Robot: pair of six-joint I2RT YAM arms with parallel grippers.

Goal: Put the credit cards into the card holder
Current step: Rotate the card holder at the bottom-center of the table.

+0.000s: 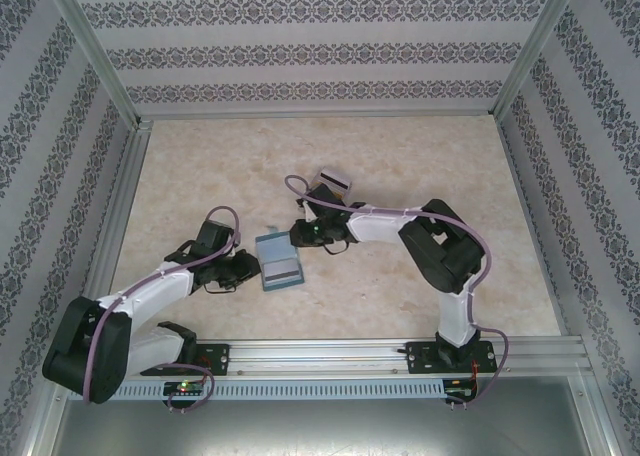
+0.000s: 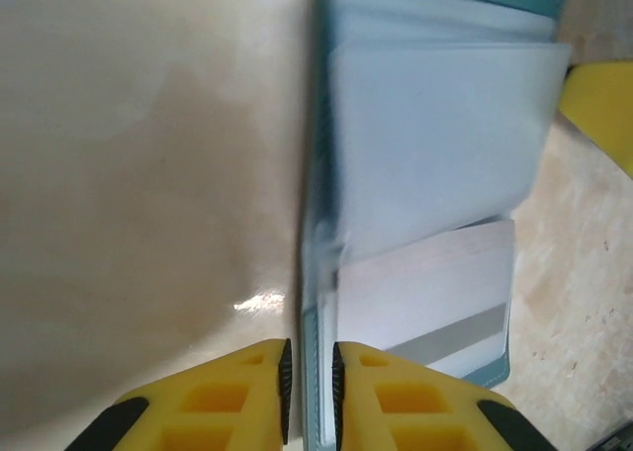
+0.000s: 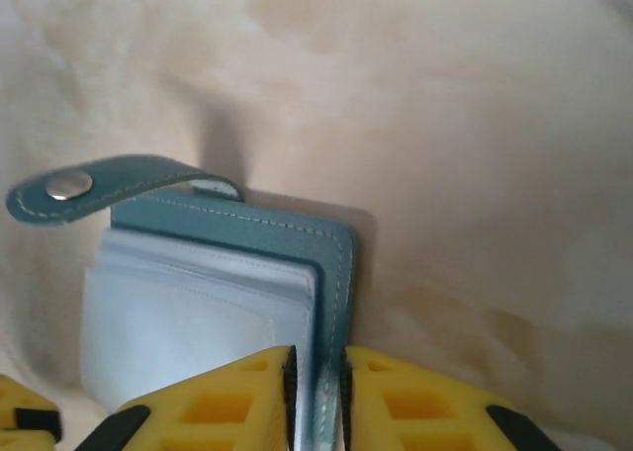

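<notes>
The teal-blue card holder (image 1: 279, 261) lies open on the table between the two arms, its pale blue-grey pocket pages (image 2: 435, 144) facing up. A grey-white credit card (image 2: 425, 308) with a grey stripe sits in a lower pocket. My left gripper (image 2: 310, 350) (image 1: 250, 267) is opening at the holder's left edge. From the far side my right gripper (image 3: 316, 354) (image 1: 298, 238) is part open at the teal cover edge (image 3: 336, 273). The holder's strap with its metal snap (image 3: 69, 186) curls off to the left in the right wrist view.
A clear box of upright cards (image 1: 335, 183) stands just beyond the right gripper. The beige tabletop (image 1: 420, 156) is bounded by patterned walls and a metal rail (image 1: 350, 351) at the near edge. A yellow shape (image 2: 603, 105) pokes in beside the holder in the left wrist view.
</notes>
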